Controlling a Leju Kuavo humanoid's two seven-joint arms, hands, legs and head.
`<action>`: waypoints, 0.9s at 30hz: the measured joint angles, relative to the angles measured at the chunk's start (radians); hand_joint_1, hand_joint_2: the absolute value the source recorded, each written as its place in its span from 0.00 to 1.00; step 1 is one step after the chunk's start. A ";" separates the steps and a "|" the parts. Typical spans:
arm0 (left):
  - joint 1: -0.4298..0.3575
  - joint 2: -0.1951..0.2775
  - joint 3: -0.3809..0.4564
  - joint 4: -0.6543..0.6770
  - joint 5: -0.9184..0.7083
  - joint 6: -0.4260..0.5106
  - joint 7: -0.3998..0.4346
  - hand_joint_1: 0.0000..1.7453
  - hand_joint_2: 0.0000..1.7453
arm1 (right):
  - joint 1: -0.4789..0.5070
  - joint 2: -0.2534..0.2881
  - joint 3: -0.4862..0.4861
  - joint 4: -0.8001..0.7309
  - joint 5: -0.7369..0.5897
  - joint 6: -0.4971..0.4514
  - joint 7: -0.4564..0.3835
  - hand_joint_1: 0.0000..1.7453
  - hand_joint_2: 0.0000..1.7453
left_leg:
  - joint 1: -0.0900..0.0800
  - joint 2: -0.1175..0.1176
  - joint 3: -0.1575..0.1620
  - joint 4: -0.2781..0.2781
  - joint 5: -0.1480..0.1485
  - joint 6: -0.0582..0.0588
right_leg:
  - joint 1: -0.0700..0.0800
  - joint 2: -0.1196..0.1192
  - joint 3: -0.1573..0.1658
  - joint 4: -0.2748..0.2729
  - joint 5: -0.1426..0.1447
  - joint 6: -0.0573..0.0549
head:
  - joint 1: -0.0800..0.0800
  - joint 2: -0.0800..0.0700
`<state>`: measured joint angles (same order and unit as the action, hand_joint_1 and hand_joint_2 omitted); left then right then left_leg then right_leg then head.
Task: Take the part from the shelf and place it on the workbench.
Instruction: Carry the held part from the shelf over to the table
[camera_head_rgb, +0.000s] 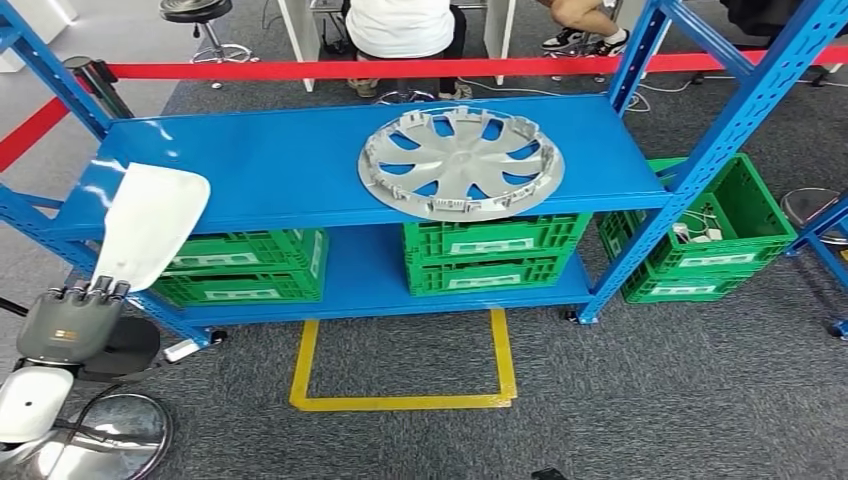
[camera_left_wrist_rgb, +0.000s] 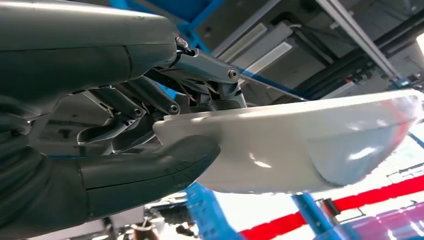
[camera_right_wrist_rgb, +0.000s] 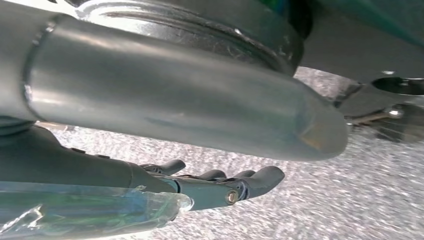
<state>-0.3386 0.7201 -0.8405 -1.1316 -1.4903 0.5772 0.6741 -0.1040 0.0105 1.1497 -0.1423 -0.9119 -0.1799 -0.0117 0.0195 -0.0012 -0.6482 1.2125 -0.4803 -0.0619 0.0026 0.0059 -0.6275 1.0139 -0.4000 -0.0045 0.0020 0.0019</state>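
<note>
The part is a smooth white curved shell, seen over the left front corner of the blue shelf's top board. My left hand grips its near end from below. In the left wrist view the thumb presses under the white shell and the fingers close on its other face. Whether the far end touches the board I cannot tell. My right hand hangs over grey carpet with its fingers stretched out and nothing in them.
A silver hubcap lies on the top board at centre right. Green crates sit on the lower shelf, and another crate stands to the right. Yellow tape marks a square on the floor. Behind a red barrier sits a person.
</note>
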 joint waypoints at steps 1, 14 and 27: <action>0.005 0.004 0.007 -0.005 0.000 0.000 0.000 1.00 1.00 | -0.001 0.001 0.001 0.000 0.001 0.000 0.000 0.00 0.00 | 0.003 0.000 0.055 -0.067 0.009 -0.002 | 0.001 0.001 -0.011 0.001 0.009 0.004 | 0.000 0.000; 0.111 0.043 0.092 -0.049 0.000 0.008 0.000 1.00 1.00 | 0.006 0.011 0.015 0.000 0.018 -0.012 0.014 0.00 0.00 | -0.019 0.005 0.048 -0.238 0.084 0.067 | -0.004 0.001 -0.072 0.284 -0.132 0.040 | 0.007 0.000; 0.179 0.057 0.146 -0.062 0.000 0.033 0.000 1.00 1.00 | 0.000 0.015 0.020 0.000 0.008 -0.022 0.010 0.00 0.00 | -0.009 0.002 -0.063 0.007 -0.064 0.007 | 0.010 -0.003 0.072 -0.021 -0.045 -0.018 | 0.001 0.000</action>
<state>-0.1598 0.7776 -0.6942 -1.1936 -1.4903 0.6100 0.6741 -0.1035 0.0255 1.1700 -0.1423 -0.9036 -0.2015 -0.0015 0.0109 0.0009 -0.7110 1.2191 -0.5439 -0.0545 0.0121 0.0028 -0.5560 0.9932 -0.4448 -0.0224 0.0026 0.0019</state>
